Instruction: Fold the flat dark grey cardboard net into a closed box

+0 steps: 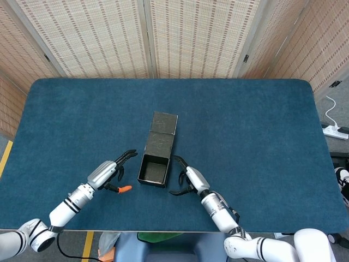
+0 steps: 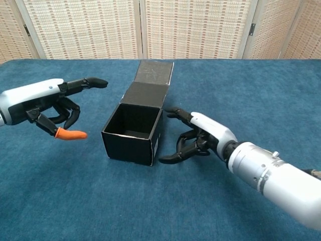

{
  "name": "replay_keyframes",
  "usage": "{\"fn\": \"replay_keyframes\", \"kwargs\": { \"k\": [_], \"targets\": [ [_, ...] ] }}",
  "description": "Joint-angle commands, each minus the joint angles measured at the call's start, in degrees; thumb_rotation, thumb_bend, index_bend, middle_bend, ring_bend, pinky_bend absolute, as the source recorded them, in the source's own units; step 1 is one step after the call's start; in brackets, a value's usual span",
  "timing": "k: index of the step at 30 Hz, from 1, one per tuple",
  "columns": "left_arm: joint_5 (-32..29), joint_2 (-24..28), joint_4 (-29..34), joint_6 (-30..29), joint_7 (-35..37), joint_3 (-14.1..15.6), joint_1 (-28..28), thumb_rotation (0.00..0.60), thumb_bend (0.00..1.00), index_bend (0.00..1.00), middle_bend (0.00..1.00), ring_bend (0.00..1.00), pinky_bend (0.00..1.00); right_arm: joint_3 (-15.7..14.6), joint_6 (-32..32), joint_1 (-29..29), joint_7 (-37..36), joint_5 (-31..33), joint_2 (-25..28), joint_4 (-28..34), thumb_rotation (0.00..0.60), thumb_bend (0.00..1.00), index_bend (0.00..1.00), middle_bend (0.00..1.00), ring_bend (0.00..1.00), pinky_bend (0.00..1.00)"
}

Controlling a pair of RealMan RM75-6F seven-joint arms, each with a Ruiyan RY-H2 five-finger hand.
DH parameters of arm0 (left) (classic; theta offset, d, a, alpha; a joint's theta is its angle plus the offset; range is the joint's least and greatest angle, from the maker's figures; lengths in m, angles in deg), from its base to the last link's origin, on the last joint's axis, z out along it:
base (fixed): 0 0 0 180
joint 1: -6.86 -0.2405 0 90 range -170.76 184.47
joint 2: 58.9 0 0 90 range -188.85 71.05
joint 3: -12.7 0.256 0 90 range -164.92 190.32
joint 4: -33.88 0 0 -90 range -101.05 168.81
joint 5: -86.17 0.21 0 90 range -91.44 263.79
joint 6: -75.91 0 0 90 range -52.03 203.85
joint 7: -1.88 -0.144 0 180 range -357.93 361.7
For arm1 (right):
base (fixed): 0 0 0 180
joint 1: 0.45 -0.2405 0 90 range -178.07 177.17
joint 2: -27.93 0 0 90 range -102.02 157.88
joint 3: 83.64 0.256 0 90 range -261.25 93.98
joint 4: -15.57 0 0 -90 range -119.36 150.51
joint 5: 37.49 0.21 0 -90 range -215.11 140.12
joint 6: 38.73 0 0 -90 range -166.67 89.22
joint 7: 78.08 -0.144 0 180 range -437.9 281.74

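Note:
The dark grey cardboard box (image 1: 153, 170) (image 2: 131, 136) stands on the blue table with its top open. Its lid flap (image 1: 163, 131) (image 2: 152, 81) lies back flat on the far side. The box sits slightly turned, with the lid pointing away and slightly to the right. My left hand (image 1: 112, 173) (image 2: 47, 103) hovers left of the box, fingers spread, well apart from it and holding nothing. My right hand (image 1: 188, 179) (image 2: 200, 136) is just right of the box, with its curved fingers reaching toward the right wall. A small gap shows between them and the cardboard.
The blue cloth-covered table (image 1: 251, 131) stretches wide on all sides of the box. Woven screens (image 1: 180, 38) stand behind the far edge. A power strip (image 1: 335, 131) lies on the floor off the right side.

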Motion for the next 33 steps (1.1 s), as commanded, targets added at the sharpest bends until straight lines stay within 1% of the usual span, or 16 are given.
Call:
{"fn": "replay_keyframes", "kwargs": {
  "k": [1, 4, 5, 7, 8, 10, 12, 16, 19, 27, 33],
  "targets": [
    [-2.05, -1.28, -2.12, 4.63, 4.62, -0.07, 0.59, 0.600, 0.25, 0.00, 0.00, 0.67, 0.95, -1.76, 1.45, 2.96, 1.11, -0.13, 6.84, 7.64, 0.600, 0.00, 0.00, 0.00, 0.57, 1.00],
    [-2.36, -2.87, -4.88, 7.63, 8.53, -0.04, 1.14, 0.600, 0.24, 0.00, 0.00, 0.65, 0.95, -2.46, 4.91, 4.98, 1.94, -2.89, 13.04, 15.70, 0.600, 0.00, 0.00, 0.00, 0.57, 1.00],
    [-2.41, -3.49, -5.93, 8.89, 9.84, -0.04, 1.48, 0.600, 0.23, 0.00, 0.00, 0.65, 0.95, -2.23, 6.44, 5.57, 1.86, -4.12, 15.17, 18.64, 0.600, 0.00, 0.00, 0.00, 0.57, 1.00],
    [-2.58, -4.29, -6.91, 10.76, 12.56, -0.15, 2.02, 0.600, 0.22, 0.00, 0.00, 0.64, 0.94, -1.38, 8.12, 6.03, 1.58, -5.35, 17.99, 22.39, 0.600, 0.00, 0.00, 0.00, 0.57, 1.00],
    [-2.62, -4.61, -7.17, 11.89, 15.32, -0.30, 2.43, 0.600, 0.21, 0.00, 0.00, 0.63, 0.94, -0.65, 9.07, 6.19, 1.49, -5.95, 19.57, 24.34, 0.600, 0.00, 0.00, 0.00, 0.58, 1.00],
    [-2.34, -5.13, -8.01, 13.21, 18.63, -0.49, 3.13, 0.600, 0.20, 0.00, 0.00, 0.63, 0.94, 0.30, 10.17, 6.24, 1.89, -6.68, 21.44, 26.33, 0.600, 0.00, 0.00, 0.00, 0.58, 1.00],
    [-2.07, -6.35, -9.99, 14.38, 20.07, -0.80, 3.87, 0.600, 0.20, 0.00, 0.00, 0.63, 0.94, 1.07, 11.08, 6.32, 2.00, -7.00, 22.86, 27.94, 0.600, 0.00, 0.00, 0.00, 0.58, 1.00],
    [-1.38, -8.26, -12.19, 16.06, 23.31, -1.20, 5.19, 0.600, 0.19, 0.00, 0.00, 0.62, 0.94, 1.31, 12.06, 6.50, 1.58, -7.58, 24.07, 29.32, 0.600, 0.00, 0.00, 0.01, 0.59, 1.00],
    [-1.21, -8.56, -12.65, 16.14, 23.95, -1.30, 5.40, 0.600, 0.19, 0.00, 0.00, 0.62, 0.94, 1.21, 12.26, 6.55, 1.55, -7.75, 24.17, 29.33, 0.600, 0.00, 0.00, 0.02, 0.59, 1.00],
    [-0.75, -12.22, -16.65, 17.38, 28.35, -2.81, 7.61, 0.600, 0.19, 0.00, 0.00, 0.62, 0.94, 0.88, 12.73, 6.76, -0.51, -7.25, 24.12, 27.33, 0.600, 0.00, 0.00, 0.05, 0.60, 1.00],
    [0.62, -13.86, -19.04, 16.79, 32.06, -2.35, 8.36, 0.600, 0.19, 0.00, 0.00, 0.62, 0.94, 0.80, 12.83, 6.66, -0.98, -6.84, 24.04, 26.64, 0.600, 0.00, 0.00, 0.06, 0.60, 1.00]
  ]
}}
